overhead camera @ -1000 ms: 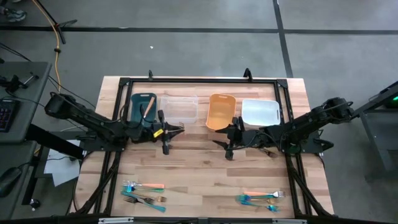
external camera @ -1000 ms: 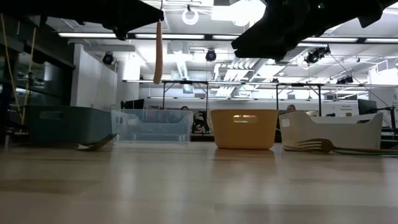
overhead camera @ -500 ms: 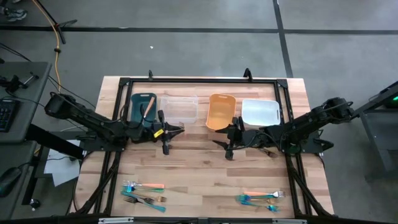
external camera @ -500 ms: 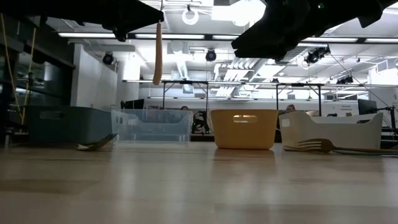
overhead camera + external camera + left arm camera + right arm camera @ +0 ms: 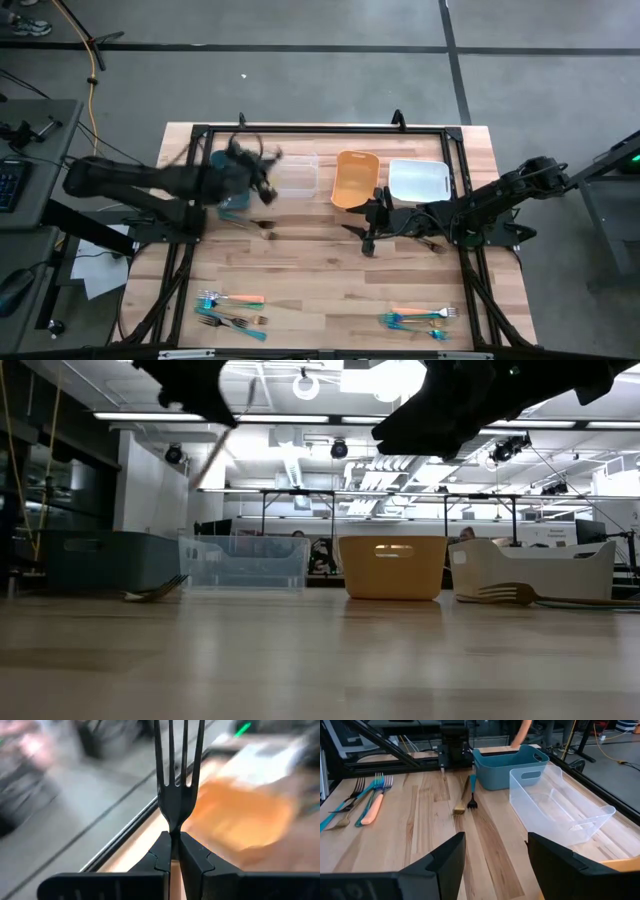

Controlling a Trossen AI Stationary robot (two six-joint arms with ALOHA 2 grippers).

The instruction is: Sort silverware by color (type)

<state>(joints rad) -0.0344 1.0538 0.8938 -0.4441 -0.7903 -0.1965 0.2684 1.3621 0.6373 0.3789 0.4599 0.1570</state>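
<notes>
My left gripper [image 5: 260,172] hangs blurred above the teal bin [image 5: 222,172] and the clear bin [image 5: 292,176], shut on a fork [image 5: 177,780] with dark tines and a salmon handle [image 5: 213,457]. My right gripper [image 5: 362,238] waits open over the table's middle, in front of the orange bin [image 5: 354,178]. Loose silverware lies flat in two clusters by the near edge, one on the left [image 5: 232,310] and one on the right [image 5: 418,318]. A gold-handled fork [image 5: 462,802] and a teal one [image 5: 472,787] lie flat before the teal bin. My left gripper [image 5: 173,836] pinches the fork at its neck [image 5: 173,826], just below the tines, between the two shut fingers [image 5: 192,857]. The tines stick out past the fingertips. In the low view the salmon handle hangs below the gripper, slanted, clear of the table.
Four bins stand in a row at the far side: teal, clear, orange and white [image 5: 418,180]. A dark frame rail [image 5: 320,130] runs round the table. Bare wood [image 5: 320,280] lies between the arms and the near clusters.
My left gripper has swung fast from the table's left middle toward the far edge, over the teal and clear bins, still shut on the fork. The salmon handle, which hung straight down, now slants. The right arm has kept still.
</notes>
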